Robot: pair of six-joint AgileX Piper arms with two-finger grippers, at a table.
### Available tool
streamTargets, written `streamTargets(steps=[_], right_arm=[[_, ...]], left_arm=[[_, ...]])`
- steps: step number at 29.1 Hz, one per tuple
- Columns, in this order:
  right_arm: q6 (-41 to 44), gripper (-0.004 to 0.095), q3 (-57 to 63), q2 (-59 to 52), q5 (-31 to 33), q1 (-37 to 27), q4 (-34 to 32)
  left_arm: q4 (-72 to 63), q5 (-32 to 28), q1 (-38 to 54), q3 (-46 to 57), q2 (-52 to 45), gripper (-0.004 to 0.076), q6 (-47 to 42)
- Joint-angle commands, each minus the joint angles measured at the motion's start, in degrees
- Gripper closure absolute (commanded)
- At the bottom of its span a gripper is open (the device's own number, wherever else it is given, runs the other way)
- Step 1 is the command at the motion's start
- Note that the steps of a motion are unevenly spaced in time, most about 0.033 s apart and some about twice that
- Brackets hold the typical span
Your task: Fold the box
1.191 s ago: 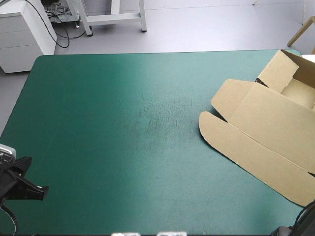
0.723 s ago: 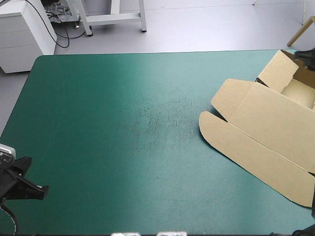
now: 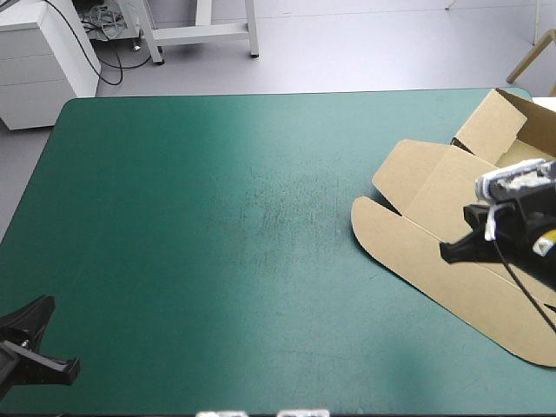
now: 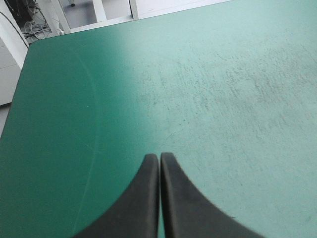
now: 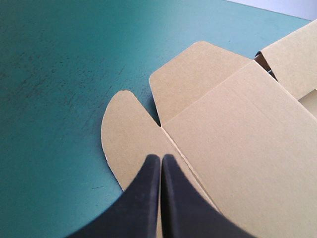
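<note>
The brown box [image 3: 452,195] lies at the table's right side, its lid flat toward the middle. Its tray part [image 3: 521,156] has raised walls by the far right corner. My right gripper [image 3: 446,253] hovers over the lid's front flap, fingers shut in one point and holding nothing. In the right wrist view the right gripper [image 5: 161,157] points at the rounded tuck flap [image 5: 124,129], with the lid [image 5: 237,134] beside it. My left gripper [image 3: 69,368] is shut near the front left corner. In its own view the left gripper [image 4: 159,156] is over bare teal-green cover [image 4: 223,99].
The box's right part runs past the table's right edge. A wide stretch of teal-green cover [image 3: 243,226] with faint scuff marks lies between the two grippers. The table's near edge is close to the left gripper.
The right arm has risen from the box's tray at the far right and now reaches over the box's lid. The left gripper has slipped slightly toward the near edge. The box has not moved.
</note>
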Motion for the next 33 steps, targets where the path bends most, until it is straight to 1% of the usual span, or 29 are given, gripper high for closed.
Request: streamTargets(steps=[1, 2, 4, 7, 10, 16, 23, 28, 31, 33], right_arm=[[-0.7, 0.0927, 5.2, -7.1, -6.3, 0.3, 0.6], [-0.7, 0.0927, 8.5, -10.2, -7.8, 0.3, 0.9], [-0.7, 0.0927, 12.4, -14.2, -9.9, 0.3, 1.4], [-0.7, 0.0927, 18.4, -20.0, -13.3, 0.3, 1.7], [-0.5, 0.0927, 22.8, -24.6, -15.1, 0.3, 1.7], [0.6, 0.0927, 29.0, -32.7, -17.4, 0.3, 1.7], [0.6, 0.0927, 33.1, -39.8, -18.9, 0.3, 1.5], [0.6, 0.0927, 34.8, -44.3, -20.6, 0.3, 1.4], [2.2, 0.0927, 34.8, -46.2, -20.2, 0.3, -0.5], [5.3, 0.0927, 34.8, -47.0, -19.9, 0.3, -2.7]], left_arm=[[-0.4, -9.1, -0.1, 5.0, -3.6, 0.0734, 0.2], [-0.7, -11.6, -0.1, 8.0, -5.6, 0.0734, 0.3], [-1.1, -14.1, -0.1, 11.5, -7.8, 0.0734, 0.3], [-1.4, -16.5, -0.1, 15.8, -10.3, 0.0734, 0.3], [-1.4, -17.4, -0.1, 19.2, -11.7, 0.0734, 0.3], [-1.3, -18.0, -0.1, 22.6, -12.1, 0.0734, 0.7], [-1.1, -18.5, -0.1, 24.7, -12.1, 0.0734, 1.0], [-1.2, -20.9, -0.1, 27.0, -12.1, 0.0734, 1.8], [-1.2, -20.9, -0.1, 27.0, -12.1, 0.0734, 1.8], [-1.2, -20.9, -0.1, 27.0, -12.1, 0.0734, 1.8]])
